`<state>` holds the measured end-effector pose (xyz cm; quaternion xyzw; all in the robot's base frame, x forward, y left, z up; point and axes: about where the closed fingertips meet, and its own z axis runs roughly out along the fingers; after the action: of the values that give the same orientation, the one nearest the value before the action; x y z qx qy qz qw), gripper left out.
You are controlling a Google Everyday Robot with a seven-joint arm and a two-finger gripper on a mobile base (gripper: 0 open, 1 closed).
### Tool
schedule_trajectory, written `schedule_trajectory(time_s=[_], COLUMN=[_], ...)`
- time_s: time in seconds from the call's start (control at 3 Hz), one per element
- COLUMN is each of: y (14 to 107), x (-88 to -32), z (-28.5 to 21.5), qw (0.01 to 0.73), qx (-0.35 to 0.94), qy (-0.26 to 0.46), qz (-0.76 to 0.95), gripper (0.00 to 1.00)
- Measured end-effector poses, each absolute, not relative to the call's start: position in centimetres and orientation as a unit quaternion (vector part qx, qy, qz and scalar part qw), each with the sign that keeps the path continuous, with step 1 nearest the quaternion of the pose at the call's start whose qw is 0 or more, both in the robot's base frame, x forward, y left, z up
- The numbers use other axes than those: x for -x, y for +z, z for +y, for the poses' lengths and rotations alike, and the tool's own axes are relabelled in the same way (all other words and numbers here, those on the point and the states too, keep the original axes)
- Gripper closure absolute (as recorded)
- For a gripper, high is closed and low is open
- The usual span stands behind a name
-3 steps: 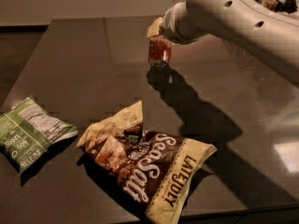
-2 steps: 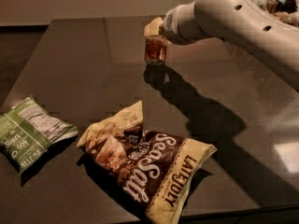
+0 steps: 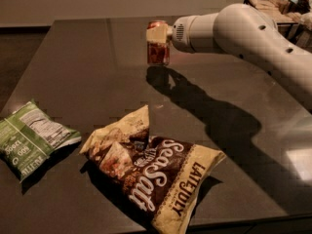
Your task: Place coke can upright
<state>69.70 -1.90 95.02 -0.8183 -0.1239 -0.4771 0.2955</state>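
Nearest, toward 6 o'clock on the dark, glossy bench [image 3: 87,77], a crumpled brown and cream-yellow foil chip bag [image 3: 161,179] with white "Sea Salt" lettering is lying flat, its torn-looking top pointing toward 11 o'clock. Close beside it, at about 8 o'clock, a smaller green and white foil snack bag [image 3: 29,140] is lying flat near the bench's left edge. Farther back, around 12 o'clock, the small red aluminium coke can [image 3: 159,55] with a silver top is held upright, well apart from both bags. The tool [image 3: 157,33] is clamping the can's upper part, a pale pad [image 3: 155,34] lying across its front. Whether the can's base is touching the bench or hanging just above its shadow cannot be told. The white, rounded arm [image 3: 243,28] is reaching in from 2 o'clock.
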Motion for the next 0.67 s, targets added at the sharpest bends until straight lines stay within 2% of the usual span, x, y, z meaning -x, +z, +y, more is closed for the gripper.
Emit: schedule_trajectory(time_s=[0.67], y=[94.62], x=[-68.96], z=[-1.09], qw=[0.261], qx=[0.759], qy=[-0.550], qz=[-0.230], gripper=[1.00])
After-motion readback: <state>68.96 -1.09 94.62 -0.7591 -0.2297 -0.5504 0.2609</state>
